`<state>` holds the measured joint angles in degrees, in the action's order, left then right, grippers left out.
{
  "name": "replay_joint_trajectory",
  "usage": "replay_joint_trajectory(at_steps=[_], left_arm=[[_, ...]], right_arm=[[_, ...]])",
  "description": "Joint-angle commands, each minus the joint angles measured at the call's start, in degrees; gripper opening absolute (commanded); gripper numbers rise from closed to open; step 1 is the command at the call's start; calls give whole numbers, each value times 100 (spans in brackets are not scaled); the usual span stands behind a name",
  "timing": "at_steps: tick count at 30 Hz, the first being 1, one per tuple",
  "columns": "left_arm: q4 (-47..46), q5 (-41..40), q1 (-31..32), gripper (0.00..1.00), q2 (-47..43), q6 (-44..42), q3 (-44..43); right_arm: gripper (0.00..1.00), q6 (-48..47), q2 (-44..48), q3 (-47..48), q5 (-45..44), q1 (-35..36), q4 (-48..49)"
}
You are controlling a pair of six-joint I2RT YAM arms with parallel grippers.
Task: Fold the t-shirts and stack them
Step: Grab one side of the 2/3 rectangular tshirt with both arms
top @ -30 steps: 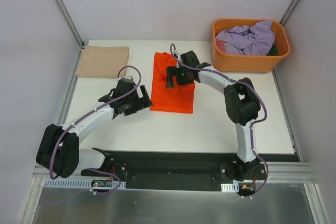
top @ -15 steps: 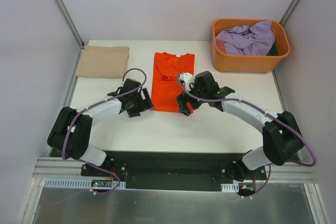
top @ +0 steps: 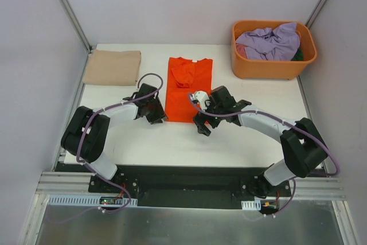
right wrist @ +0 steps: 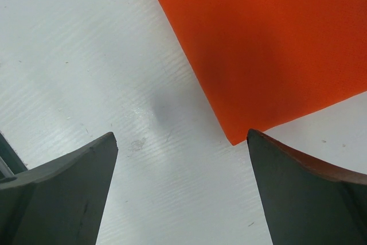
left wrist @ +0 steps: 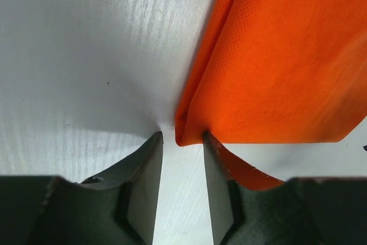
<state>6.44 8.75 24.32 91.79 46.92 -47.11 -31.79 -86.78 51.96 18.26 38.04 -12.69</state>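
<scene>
My left gripper (left wrist: pixel 182 140): fingers narrowly apart, bracketing near-left corner of orange t-shirt (left wrist: pixel 287 55), mid-table. My right gripper (right wrist: pixel 180 137): wide apart over near-right corner. Likely staged to pinch hem, fold away.

The orange shirt (left wrist: pixel 287 55) is matt, fine-meshed knit cloth; the white desk (left wrist: pixel 86 55) looks smooth, faintly ribbed, slightly glossy.

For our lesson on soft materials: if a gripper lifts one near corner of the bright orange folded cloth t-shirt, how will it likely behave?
The bright orange folded cloth t-shirt would probably sag and unfold, since its edge shows thin loose layers. It looks light. Pushed, it would likely bunch rather than slide.
</scene>
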Motion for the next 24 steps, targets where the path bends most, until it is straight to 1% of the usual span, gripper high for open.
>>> replay_joint_trajectory(at_steps=[1,2,4,5,6,8,10,11,16,20,22,23,24], left_arm=[[-134,240,3,29,242,-112,-237],[-134,276,3,26,304,-139,-280],[-143,328,3,17,436,-174,-377],[-143,329,3,10,480,-191,-412],[-143,311,3,0,506,-200,-439],[-143,285,3,0,498,-200,-422],[-143,136,3,0,419,-200,-360],[-134,83,3,0,375,-226,-317],[-143,-84,3,0,199,-262,-167],[-134,-93,-6,0,182,-332,-175],[-134,-154,-6,0,155,-350,-167],[-134,-163,-6,0,146,-358,-149],[-143,-172,-6,0,129,-367,-158]], right_arm=[[99,-178,-215,340,-147,28,-215],[99,-170,-295,428,-174,37,-338],[97,-222,-418,534,-278,115,-471],[97,-240,-453,560,-401,177,-471],[96,-257,-480,569,-498,212,-471],[96,-275,-550,604,-753,309,-498],[93,-293,-647,683,-946,370,-577],[90,-310,-717,727,-1034,423,-620],[84,-328,-1024,929,-1500,494,-867],[72,-284,-1262,1157,-1693,494,-1051],[71,-249,-1385,1228,-1791,494,-1130],[71,-231,-1429,1254,-2043,494,-1165],[68,-222,-1481,1298,-2081,494,-1192]])
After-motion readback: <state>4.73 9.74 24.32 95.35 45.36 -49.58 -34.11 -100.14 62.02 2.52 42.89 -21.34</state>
